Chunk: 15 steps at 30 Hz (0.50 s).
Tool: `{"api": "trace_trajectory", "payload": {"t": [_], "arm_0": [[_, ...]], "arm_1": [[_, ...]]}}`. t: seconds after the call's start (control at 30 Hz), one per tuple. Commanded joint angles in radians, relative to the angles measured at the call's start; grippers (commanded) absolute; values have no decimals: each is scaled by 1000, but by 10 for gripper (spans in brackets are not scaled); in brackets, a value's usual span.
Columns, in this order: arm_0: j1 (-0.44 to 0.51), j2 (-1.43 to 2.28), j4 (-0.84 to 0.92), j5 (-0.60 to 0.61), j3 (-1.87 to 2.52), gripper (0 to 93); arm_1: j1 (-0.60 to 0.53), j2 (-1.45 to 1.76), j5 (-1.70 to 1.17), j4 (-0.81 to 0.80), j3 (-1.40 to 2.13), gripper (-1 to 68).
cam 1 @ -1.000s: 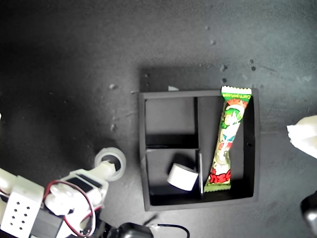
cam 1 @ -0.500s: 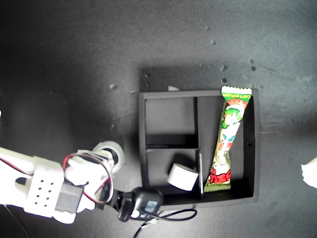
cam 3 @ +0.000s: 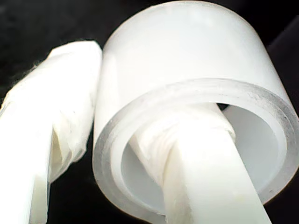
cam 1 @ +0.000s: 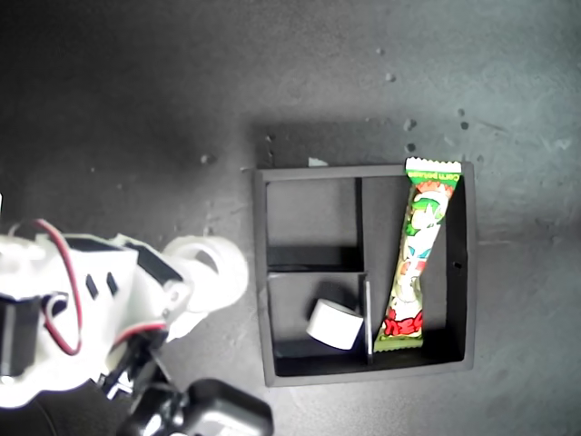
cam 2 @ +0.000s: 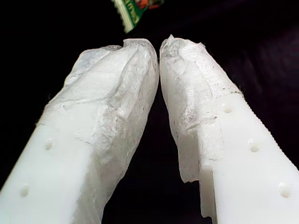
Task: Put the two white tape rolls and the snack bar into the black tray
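Observation:
The black tray (cam 1: 261, 272) sits right of centre in the exterior view. The snack bar (cam 1: 413, 259) lies in its long compartment, and a corner of it (cam 2: 131, 11) shows beyond my first gripper (cam 2: 159, 44), which is shut with nothing in it and out of the exterior view. One white tape roll (cam 1: 334, 322) rests tilted in the small compartment nearer that view's bottom. My second gripper (cam 1: 195, 277) is shut on the other white tape roll (cam 1: 218, 268), left of the tray, with one finger through the ring (cam 3: 196, 154) and one outside.
A black camera body and cables (cam 1: 218, 413) hang under the second arm at the exterior view's bottom. Small pale specks (cam 1: 207, 159) dot the dark tabletop beyond the tray.
The second arm has swung up and toward the tray, and the held tape roll now looks larger and closer. The white shape at the exterior view's right edge is gone.

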Motion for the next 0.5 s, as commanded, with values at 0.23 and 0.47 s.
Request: {"api": "trace_trajectory", "payload": {"t": [0.23,0.47], "arm_0": [[-95,-676,196,133,-781,0],[-121,-1160,466,104,-1442,0]], "arm_1": [[-35,437,107,-515,985,-3],[-110,439,89,-637,1123,-3]]}}
